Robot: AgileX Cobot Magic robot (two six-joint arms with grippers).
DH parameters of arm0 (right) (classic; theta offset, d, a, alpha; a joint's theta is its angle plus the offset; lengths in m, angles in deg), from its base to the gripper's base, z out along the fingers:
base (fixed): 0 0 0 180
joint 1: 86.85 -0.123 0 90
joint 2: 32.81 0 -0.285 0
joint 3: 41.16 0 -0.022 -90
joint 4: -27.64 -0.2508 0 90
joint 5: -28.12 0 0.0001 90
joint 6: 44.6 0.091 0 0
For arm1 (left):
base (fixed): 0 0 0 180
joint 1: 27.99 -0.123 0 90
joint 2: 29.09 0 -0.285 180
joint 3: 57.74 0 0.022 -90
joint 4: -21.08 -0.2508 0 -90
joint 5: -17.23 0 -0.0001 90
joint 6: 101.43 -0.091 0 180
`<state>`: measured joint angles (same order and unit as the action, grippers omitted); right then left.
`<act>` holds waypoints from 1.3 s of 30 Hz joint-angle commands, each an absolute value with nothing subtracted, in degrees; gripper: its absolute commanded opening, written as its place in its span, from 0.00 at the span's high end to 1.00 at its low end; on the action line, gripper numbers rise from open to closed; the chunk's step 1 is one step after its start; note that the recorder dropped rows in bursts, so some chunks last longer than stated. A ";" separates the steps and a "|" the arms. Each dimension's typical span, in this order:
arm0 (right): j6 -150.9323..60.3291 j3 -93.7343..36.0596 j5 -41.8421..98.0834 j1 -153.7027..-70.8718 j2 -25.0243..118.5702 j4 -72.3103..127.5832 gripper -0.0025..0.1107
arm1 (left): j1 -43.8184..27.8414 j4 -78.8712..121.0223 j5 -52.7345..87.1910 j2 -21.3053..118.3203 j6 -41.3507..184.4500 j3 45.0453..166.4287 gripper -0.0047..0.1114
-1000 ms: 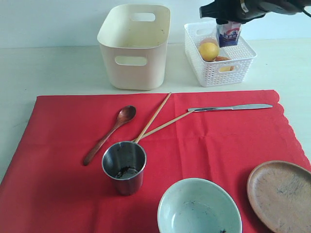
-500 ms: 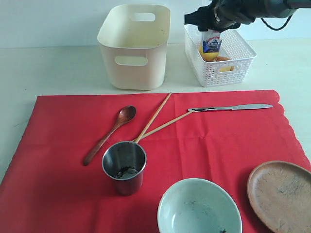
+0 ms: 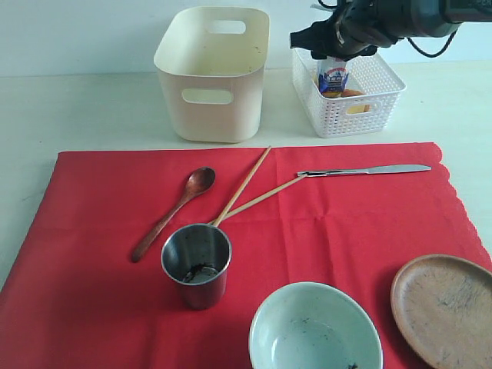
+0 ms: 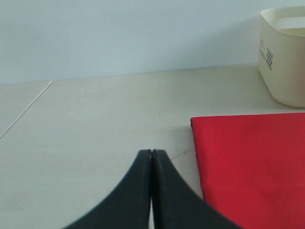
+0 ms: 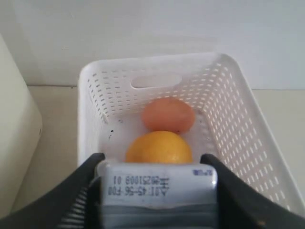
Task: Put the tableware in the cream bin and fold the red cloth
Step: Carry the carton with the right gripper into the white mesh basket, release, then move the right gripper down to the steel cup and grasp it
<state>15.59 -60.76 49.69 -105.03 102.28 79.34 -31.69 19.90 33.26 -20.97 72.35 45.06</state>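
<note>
Right end effector, grasping the carton, hangs over the basket; the knife, lying crosswise, is the nearest tableware.

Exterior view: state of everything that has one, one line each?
milk carton: gripped upright over the white basket
right gripper: jaws shut on milk carton
left gripper: jaws shut, empty
cream bin: upright, no tableware seen inside
red cloth: spread flat, unfolded
steel cup: upright, dark residue inside
bowl: upright on cloth
plate: right way up on cloth
spoon: lying on cloth
chopsticks: lying splayed on cloth
knife: lying flat on cloth
</note>
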 commanded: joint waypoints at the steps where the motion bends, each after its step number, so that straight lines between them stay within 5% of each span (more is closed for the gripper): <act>1: 15.25 -61.66 48.97 -104.84 101.77 79.64 0.44 | -31.37 19.69 32.91 -21.31 72.76 45.05 0.95; 7: 10.40 -61.66 48.97 -104.84 99.47 79.38 0.33 | -31.37 19.69 32.91 -21.31 72.76 45.05 0.95; 18: 8.52 -61.66 53.06 -104.84 90.72 70.30 0.33 | -31.37 19.69 32.91 -21.31 72.76 45.05 0.95; 21: 0.07 -61.66 56.56 -104.84 87.43 65.05 0.40 | -31.37 19.69 32.91 -21.31 72.76 45.05 0.95; 30: -16.87 -57.04 75.43 -105.80 78.37 45.44 0.97 | -31.37 19.69 32.91 -21.31 72.76 45.05 0.95; 39: -18.71 -44.20 74.58 -120.89 76.97 43.66 0.98 | -31.37 19.69 32.91 -21.31 72.76 45.05 0.95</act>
<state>-18.05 -46.05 75.29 -117.86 77.61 43.64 -31.69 19.90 33.26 -20.97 72.35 45.06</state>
